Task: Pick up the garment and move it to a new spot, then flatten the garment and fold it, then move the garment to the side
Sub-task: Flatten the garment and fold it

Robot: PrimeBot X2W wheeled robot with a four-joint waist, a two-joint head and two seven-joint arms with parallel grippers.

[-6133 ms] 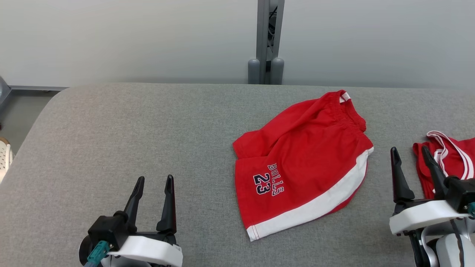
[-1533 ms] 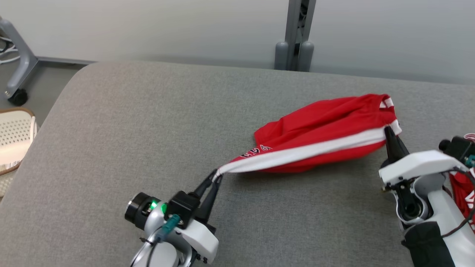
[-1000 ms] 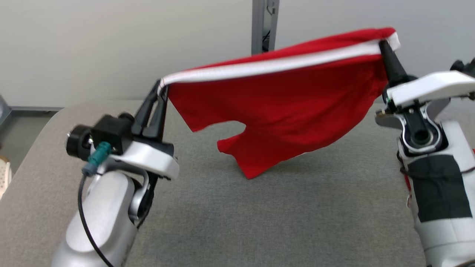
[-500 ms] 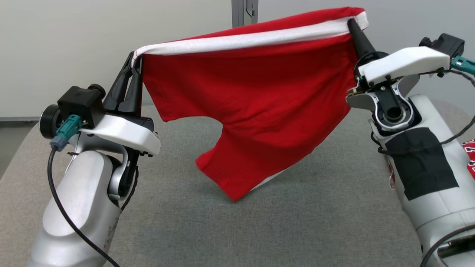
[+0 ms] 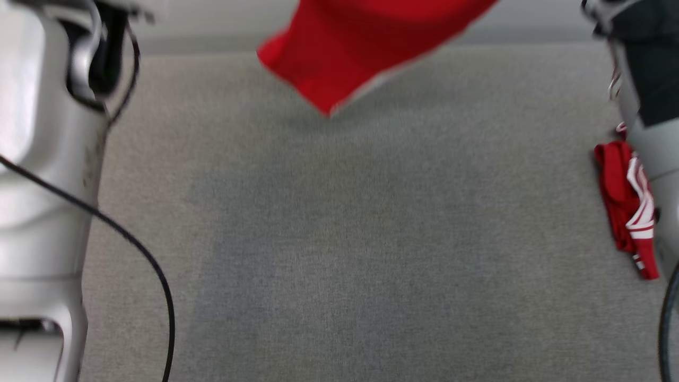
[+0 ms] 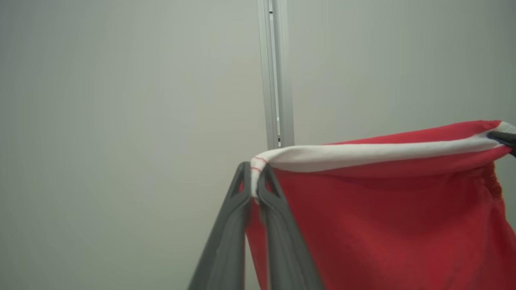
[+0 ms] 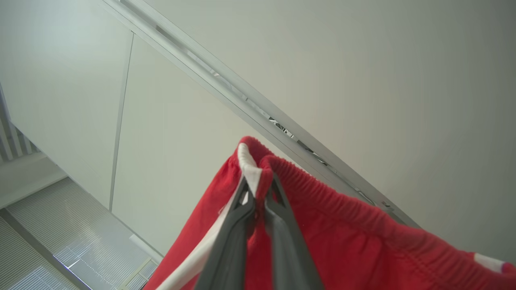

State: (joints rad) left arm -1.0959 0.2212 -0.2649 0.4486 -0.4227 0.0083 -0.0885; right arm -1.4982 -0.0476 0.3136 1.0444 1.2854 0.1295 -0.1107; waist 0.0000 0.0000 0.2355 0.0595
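Red jersey [image 5: 615, 191] on grey table [image 5: 339, 239]

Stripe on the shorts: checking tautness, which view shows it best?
Left wrist: the stripe spans taut from the left gripper rightward. Right wrist shows its pinched end; head view, a blurred lower edge.

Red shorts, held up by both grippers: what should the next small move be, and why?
Probably lower both arms together toward the grey table. The left gripper is shut on the white-striped hem corner, the right gripper on the waistband end, so the red shorts hang stretched between them, lowest corner off the surface; touching that down first should help them lay flat.
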